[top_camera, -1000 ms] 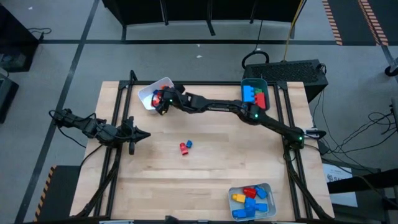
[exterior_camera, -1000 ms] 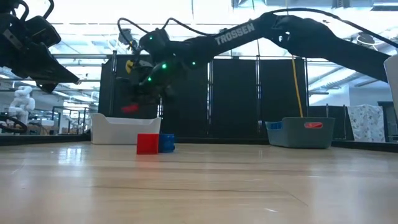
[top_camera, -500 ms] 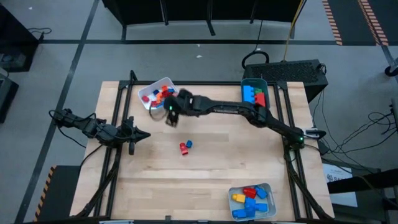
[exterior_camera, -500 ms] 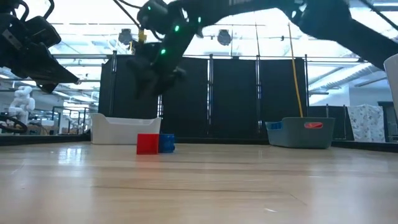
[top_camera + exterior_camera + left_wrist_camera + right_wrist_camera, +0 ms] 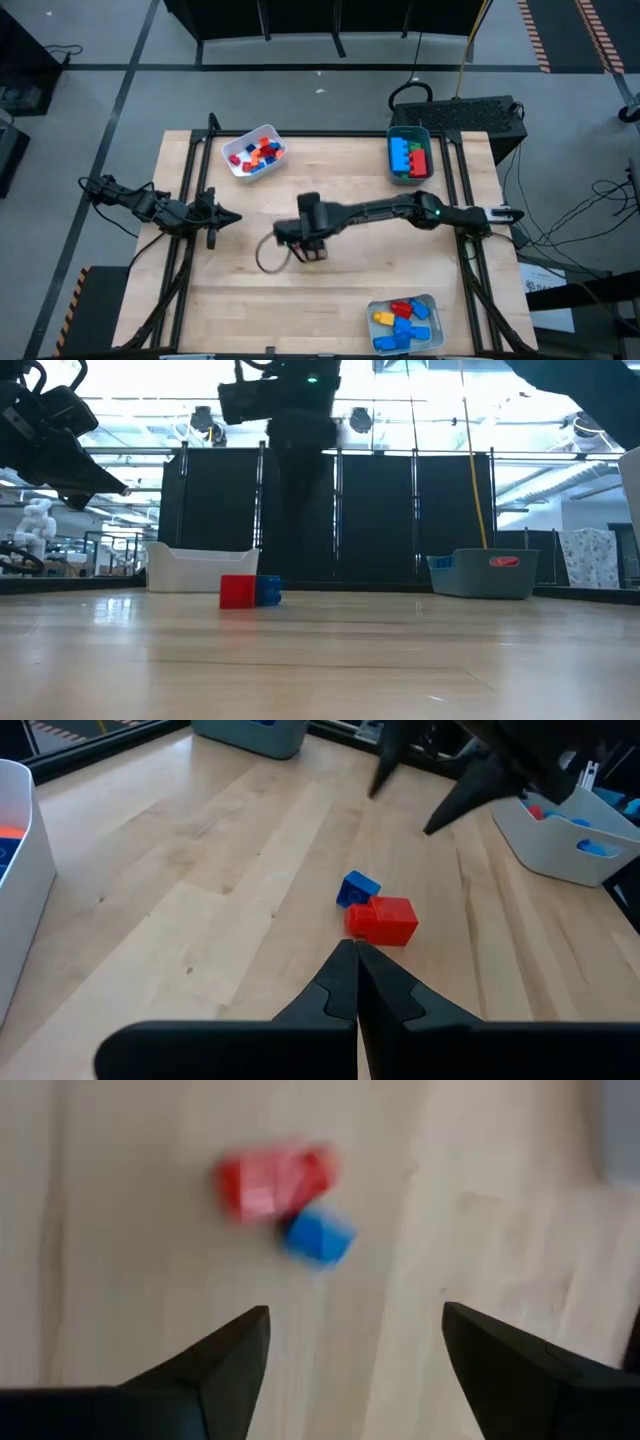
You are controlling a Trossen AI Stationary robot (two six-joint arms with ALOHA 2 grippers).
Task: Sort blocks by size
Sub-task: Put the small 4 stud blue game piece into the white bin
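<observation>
High view. The right gripper (image 5: 303,240) hung over the middle of the table (image 5: 360,290), covering the spot where the two loose blocks lay, so neither showed here. The left gripper (image 5: 222,218) waited near the table's left edge. Sorted blocks filled three trays: the white tray (image 5: 240,143) at the far left, the teal tray (image 5: 408,132) at the far right, and the grey tray (image 5: 428,303) at the near right.

Low view. The red block (image 5: 237,591) and the smaller blue block (image 5: 268,590) stood on the table, touching. The right gripper was well above them. Judged risk: because the two touched, fingers coming down around one could nudge the other, or close on both at once.

Left wrist view. The left gripper (image 5: 354,982) showed its fingers pressed together, holding nothing. Beyond it lay the red block (image 5: 383,920) with the blue block (image 5: 357,889) against its corner. Judged risk: the blue block sat at an angle to the red one, so a pinch not squared to its faces might twist it loose.

Right wrist view. The right gripper (image 5: 356,1365) had its fingers spread wide and empty, with the red block (image 5: 273,1179) and blue block (image 5: 318,1237) ahead of them, off to one side of the gap. Judged risk: a descent from this offset would probably miss or strike a block's top.
</observation>
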